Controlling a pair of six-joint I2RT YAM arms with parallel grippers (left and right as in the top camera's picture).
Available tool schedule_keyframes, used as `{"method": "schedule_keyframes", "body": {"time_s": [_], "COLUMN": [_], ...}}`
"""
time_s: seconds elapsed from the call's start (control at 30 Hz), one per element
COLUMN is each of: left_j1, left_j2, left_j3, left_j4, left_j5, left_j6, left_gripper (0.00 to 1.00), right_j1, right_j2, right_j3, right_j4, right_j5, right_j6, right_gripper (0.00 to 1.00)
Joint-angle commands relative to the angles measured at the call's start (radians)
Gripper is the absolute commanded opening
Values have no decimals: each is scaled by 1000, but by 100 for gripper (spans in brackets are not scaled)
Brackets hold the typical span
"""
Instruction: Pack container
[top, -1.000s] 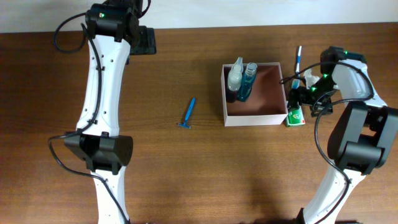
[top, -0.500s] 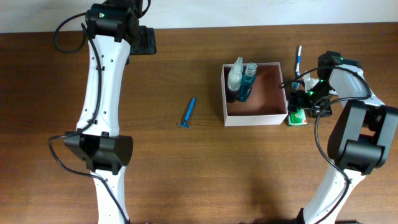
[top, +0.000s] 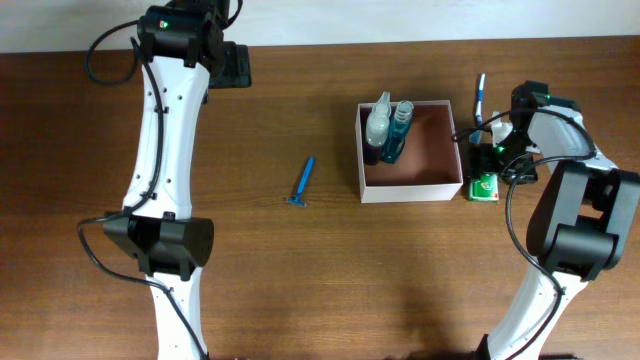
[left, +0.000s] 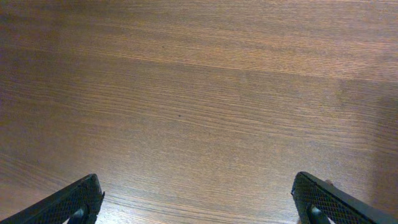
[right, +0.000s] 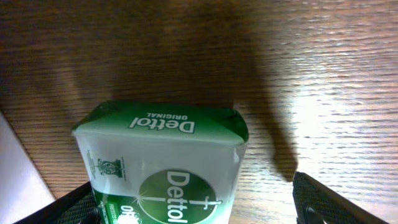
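Green packet (right: 163, 165), "Dettol Original", beside container (top: 411, 194)

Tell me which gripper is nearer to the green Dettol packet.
Right. The right gripper hangs just above the packet, its open fingers either side of it. The left gripper is far off across the table, over bare wood.

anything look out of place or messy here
Nothing is spilled or damaged, but three things lie outside the square white-walled container: a blue razor alone on the wood to its left, a green Dettol packet just beside its right wall, and a thin blue-and-white stick farther back than that packet.
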Motion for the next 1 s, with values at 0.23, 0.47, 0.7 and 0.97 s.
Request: {"method": "schedule_keyframes", "body": {"time_s": [0.23,0.47,0.7,0.97], "left_j1": [2,2,2,2], "left_j2": [-6,-6,-6,-6], "left_j3": [-1,-1,-1,-1], "left_j4": [2,2,2,3], "left_j5": [-11,-11,-11,-11], "left_j6": [5,5,5,5], "left_gripper": [99,99,99,99], "right_j1": [3,3,3,3], "right_j2": [-10,-10,-9,-10], "right_j3": [-11,-11,-11,-11], "right_j4": [8,12,11,7], "right_j5": [39,39,39,39], "right_j6": [28,28,37,57], "right_gripper": [73,71,71,71]}}
